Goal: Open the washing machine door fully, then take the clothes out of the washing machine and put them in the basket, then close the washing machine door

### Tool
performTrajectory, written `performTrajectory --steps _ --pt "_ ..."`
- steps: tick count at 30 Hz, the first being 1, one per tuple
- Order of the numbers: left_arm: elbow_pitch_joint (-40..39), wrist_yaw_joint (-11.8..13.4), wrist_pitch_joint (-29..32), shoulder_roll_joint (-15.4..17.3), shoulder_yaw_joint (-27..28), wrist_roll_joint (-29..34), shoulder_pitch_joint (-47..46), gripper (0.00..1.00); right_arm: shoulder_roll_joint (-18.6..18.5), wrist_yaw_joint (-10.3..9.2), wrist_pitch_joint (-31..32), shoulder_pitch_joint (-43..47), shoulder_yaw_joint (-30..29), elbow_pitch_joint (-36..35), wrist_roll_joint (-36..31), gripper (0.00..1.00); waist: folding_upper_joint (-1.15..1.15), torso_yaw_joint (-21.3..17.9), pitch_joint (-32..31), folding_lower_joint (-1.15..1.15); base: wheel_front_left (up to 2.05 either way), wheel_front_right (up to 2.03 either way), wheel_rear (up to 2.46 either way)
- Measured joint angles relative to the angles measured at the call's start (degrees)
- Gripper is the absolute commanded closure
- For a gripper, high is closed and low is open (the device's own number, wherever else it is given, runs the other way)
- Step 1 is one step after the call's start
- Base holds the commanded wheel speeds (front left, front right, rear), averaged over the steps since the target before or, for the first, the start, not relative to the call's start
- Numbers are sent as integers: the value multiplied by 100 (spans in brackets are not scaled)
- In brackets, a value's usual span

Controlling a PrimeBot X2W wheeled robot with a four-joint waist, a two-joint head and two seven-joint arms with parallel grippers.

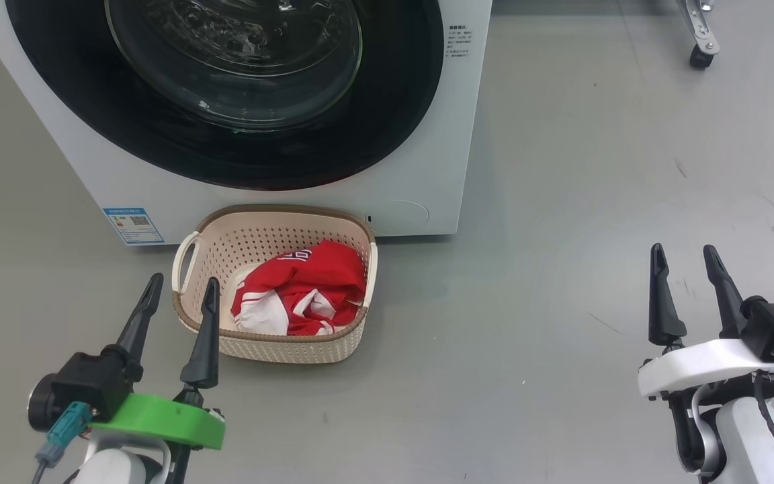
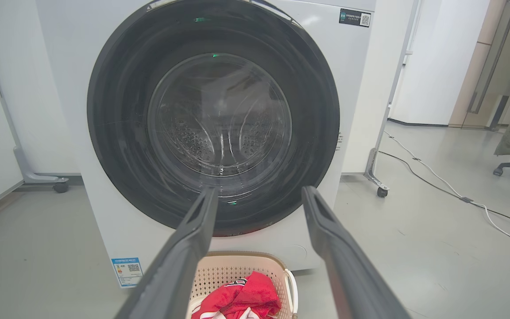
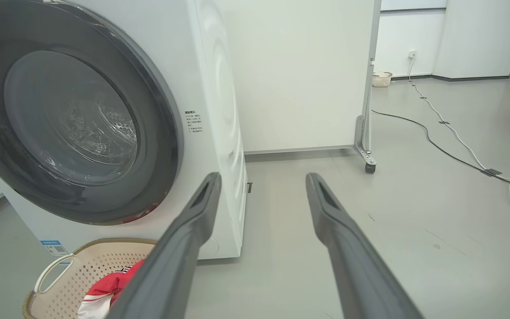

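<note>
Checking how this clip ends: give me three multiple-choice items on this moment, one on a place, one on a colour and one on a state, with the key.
1. Where do the clothes lie?
A. in the drum
B. in the basket
C. spread on the floor

2. What is the main colour of the clothes?
A. red
B. blue
C. yellow

3. How does the washing machine door stand?
A. shut
B. half open
C. swung fully open

Key:
1 B: the fabric sits bunched inside the basket's perforated walls.
2 A: the fabric is red, with some white panels and stripes.
3 A: the door's black rim lies flat against the white front of the washing machine in all three views.
</note>
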Motion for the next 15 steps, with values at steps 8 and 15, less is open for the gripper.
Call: performTrajectory --steps 8,15 --pt "-25 0 0 -18 92 80 4 0 30 0 0 159 1 -213 -58 0 0 -31 -12 0 0 0 0" --pt "-8 0 0 -36 69 82 93 0 52 0 0 264 -2 -344 -88 0 0 -39 -37 0 0 0 0"
